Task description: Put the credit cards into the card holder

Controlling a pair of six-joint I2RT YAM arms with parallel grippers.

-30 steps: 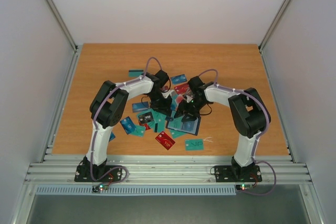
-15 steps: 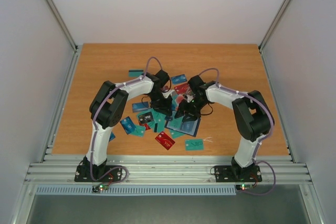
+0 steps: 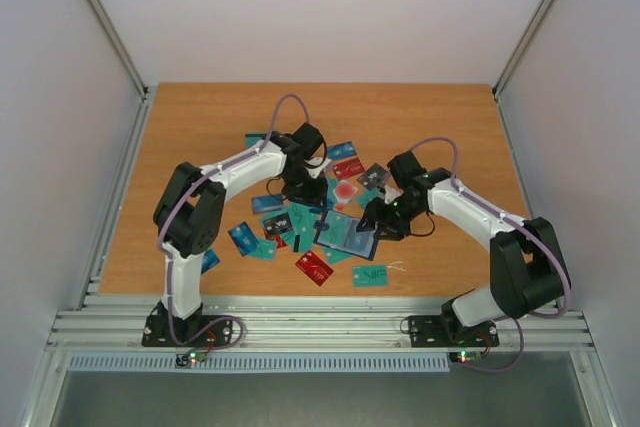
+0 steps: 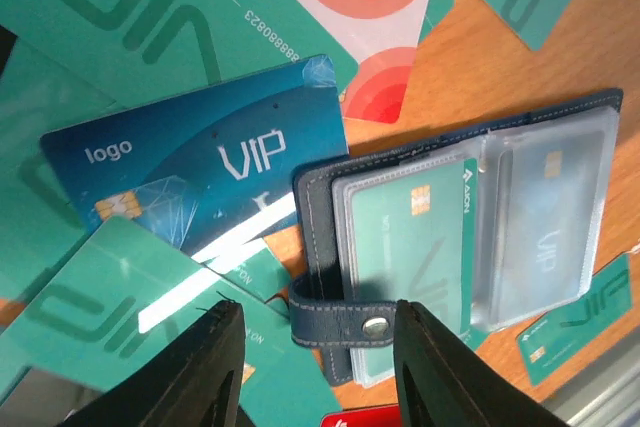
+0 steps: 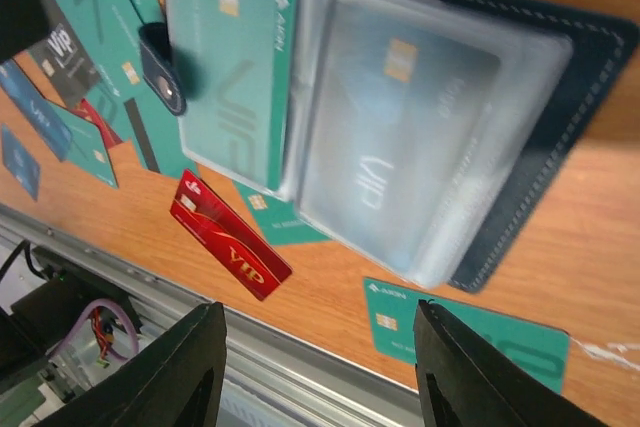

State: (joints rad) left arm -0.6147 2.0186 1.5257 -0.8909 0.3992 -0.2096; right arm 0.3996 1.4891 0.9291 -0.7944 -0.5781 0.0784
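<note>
Seen from above, both arms bend inward over a wooden desk point(image 3: 200, 137) walled in white panels. The left tool point(image 3: 305, 190) hangs just beyond the card holder point(image 3: 352, 237), and the right tool point(image 3: 373, 225) hangs at its right edge. The credit cards point(image 3: 262, 244) are strewn around the holder, mostly to its left.

From the left wrist, the left tool point(image 4: 320, 367) stands with jaws apart, clamping nothing, above the holder's clasp tab point(image 4: 340, 319). The holder lies open. A green card point(image 4: 410, 237) sits in its clear sleeve, and a blue card point(image 4: 200, 167) beside it reads "logo" and "VIP".

From the right wrist, the right tool point(image 5: 320, 377) also gapes, gripping nothing. A red card point(image 5: 228, 247) marked "VIP" lies just beside the holder.
</note>
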